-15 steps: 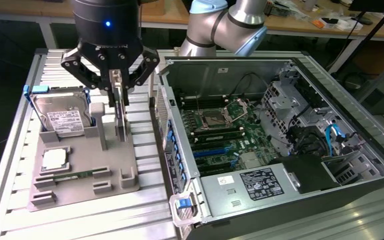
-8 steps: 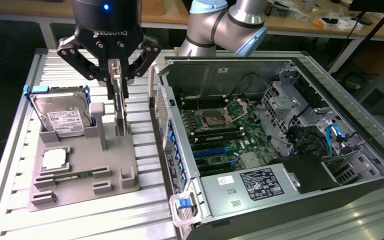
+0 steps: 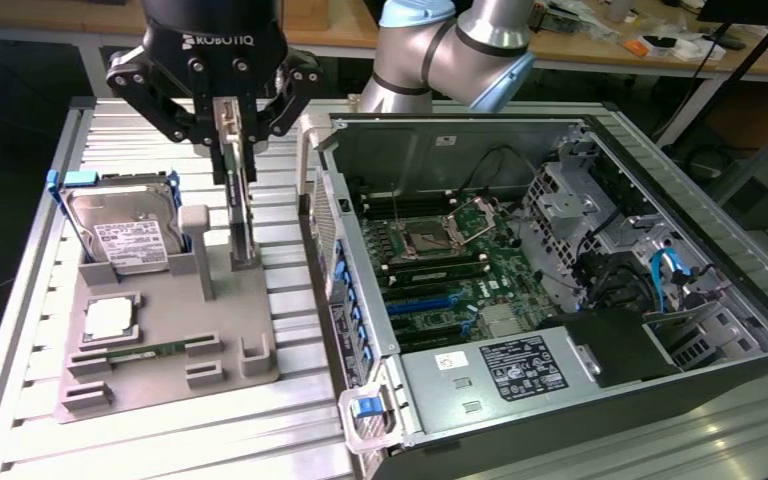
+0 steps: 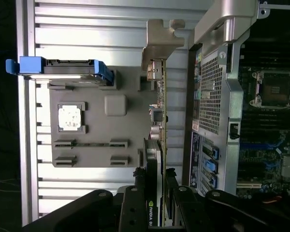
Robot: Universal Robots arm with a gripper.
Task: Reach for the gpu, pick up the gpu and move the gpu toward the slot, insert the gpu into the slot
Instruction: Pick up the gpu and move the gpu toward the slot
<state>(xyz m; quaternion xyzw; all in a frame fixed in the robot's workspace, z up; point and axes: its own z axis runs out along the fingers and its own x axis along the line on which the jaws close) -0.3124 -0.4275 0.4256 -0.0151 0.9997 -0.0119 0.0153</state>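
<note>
The gpu (image 3: 240, 205) stands on edge, clamped between the downward-pointing arm's fingers (image 3: 275, 108) at the gray holder (image 3: 171, 340).

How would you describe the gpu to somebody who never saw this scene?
Find the grey tray at the exterior view's left, beside the open computer case. On the tray's side nearest the case, the gpu stands on edge in the gripper. Unlike the white-labelled hard drive, it is a thin card with a metal bracket.

Ribbed aluminium table (image 3: 31, 300), cluttered wooden workbench (image 3: 598, 52) behind.
</note>
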